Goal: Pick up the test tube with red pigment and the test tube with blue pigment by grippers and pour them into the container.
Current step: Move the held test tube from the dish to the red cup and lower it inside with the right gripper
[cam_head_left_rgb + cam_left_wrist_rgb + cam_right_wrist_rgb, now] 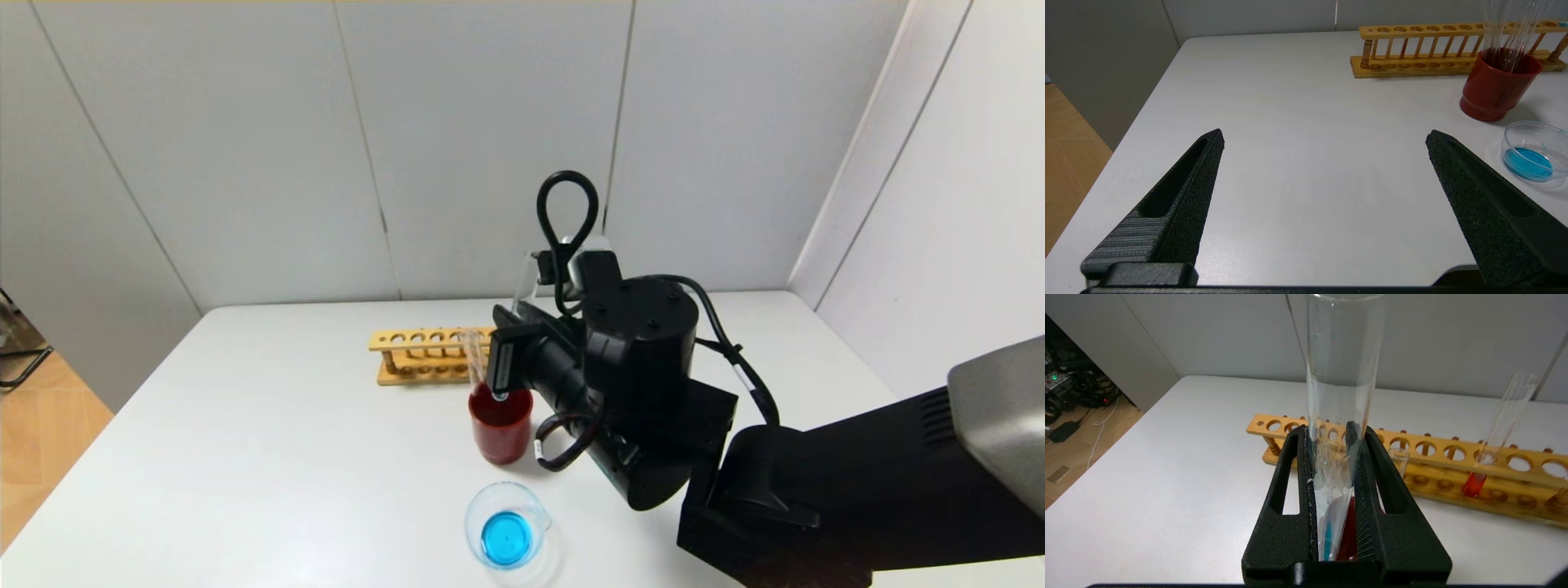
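One white worktop [245, 425] carries everything, with the black right arm reaching in over it from about 4 o'clock. A wooden rack [416, 355] lies along the far side. The red cup [500, 433] stands just at 6 o'clock of the rack, and the glass cup [506, 531] sits near it, again at 6 o'clock, closer to the robot, with a shallow pool of blue liquid in its bottom.

The right pincer [1330, 435] hangs over the red cup, clamped tight on the blue tube [1339, 375]. That tube stands nearly upright, leaning a little toward 1 o'clock, round end down at the red cup's mouth. Only a thin blue streak shows inside the glass, low between the fingers.

The left pincer [1325, 136] is held high over the bare worktop at roughly 9 o'clock of the cups, its two fingers spread wide apart with nothing between them.

The red tube [1502, 428] stands tilted in a rack hole, a little red liquid at its base. A colourless tube [473, 359] leans in the red cup, just beside the held one.
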{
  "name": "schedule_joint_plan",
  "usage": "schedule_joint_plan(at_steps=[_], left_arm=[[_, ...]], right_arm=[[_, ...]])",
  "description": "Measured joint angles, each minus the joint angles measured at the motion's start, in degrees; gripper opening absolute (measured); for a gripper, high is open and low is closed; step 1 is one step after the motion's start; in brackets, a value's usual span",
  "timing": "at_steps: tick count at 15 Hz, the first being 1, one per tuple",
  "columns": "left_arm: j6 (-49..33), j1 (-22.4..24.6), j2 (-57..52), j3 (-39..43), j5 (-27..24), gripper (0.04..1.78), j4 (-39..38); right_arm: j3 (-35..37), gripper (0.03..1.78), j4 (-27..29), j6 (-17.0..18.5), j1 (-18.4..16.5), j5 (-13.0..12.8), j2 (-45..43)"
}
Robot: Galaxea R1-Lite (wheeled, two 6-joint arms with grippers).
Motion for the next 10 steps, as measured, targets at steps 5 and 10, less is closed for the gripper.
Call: schedule_joint_plan(at_steps=[5, 10], left_arm=[[0.00, 0.00, 0.00, 0.00, 0.00, 1.75, -0.04], [0.05, 0.00, 0.00, 0.00, 0.00, 1.75, -0.01]], right_arm=[[-0.49, 0.34, -3.62, 1.33, -0.67, 0.35, 3.69], [0.83, 0.34, -4.28, 1.49, -1.30, 0.63, 7.22]])
